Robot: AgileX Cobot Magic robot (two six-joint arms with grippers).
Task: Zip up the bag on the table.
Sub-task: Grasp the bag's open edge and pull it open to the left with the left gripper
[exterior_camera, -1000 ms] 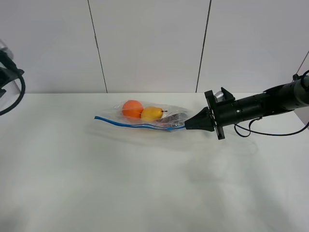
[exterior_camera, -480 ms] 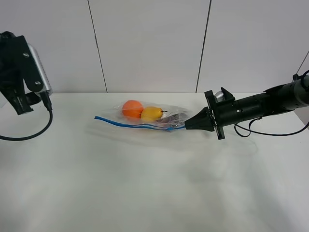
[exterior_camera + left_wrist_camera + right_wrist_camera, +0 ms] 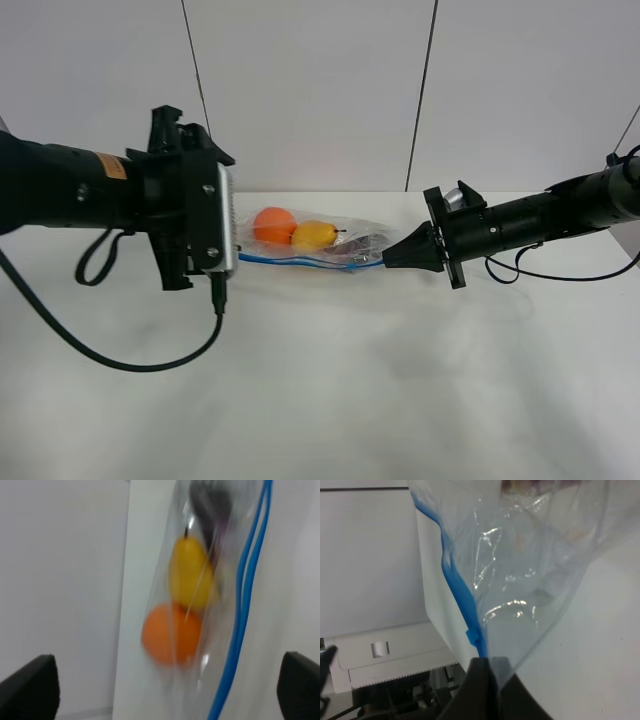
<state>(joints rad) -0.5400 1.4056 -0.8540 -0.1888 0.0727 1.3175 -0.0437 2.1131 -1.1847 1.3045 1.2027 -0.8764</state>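
table (image 3: 330, 400): white and bare across the front; the bag lay towards its far edge, about midway across.
left gripper (image 3: 165, 687): released, its two dark fingers (image 3: 30, 685) spread wide, touching nothing. it hovered just beside the bag's left end, and in the high view the wrist camera box hid its tips.
right gripper (image 3: 386, 262): clenched on the bag's right end, right at the end of the blue strip; the arm reached in low from the right.
bag (image 3: 335, 228): clear crinkly plastic, lying flat and lengthwise between the two grippers.
blue strip (image 3: 300, 261): ran along the bag's near edge. the left wrist view showed it as two lines lying slightly apart.
contents: an orange (image 3: 274, 224) to the left, a yellow pear (image 3: 314, 235) touching it, a dark purple eggplant (image 3: 366, 243) nearest the right gripper.
wall (image 3: 310, 90): pale panels with dark seams behind the table.
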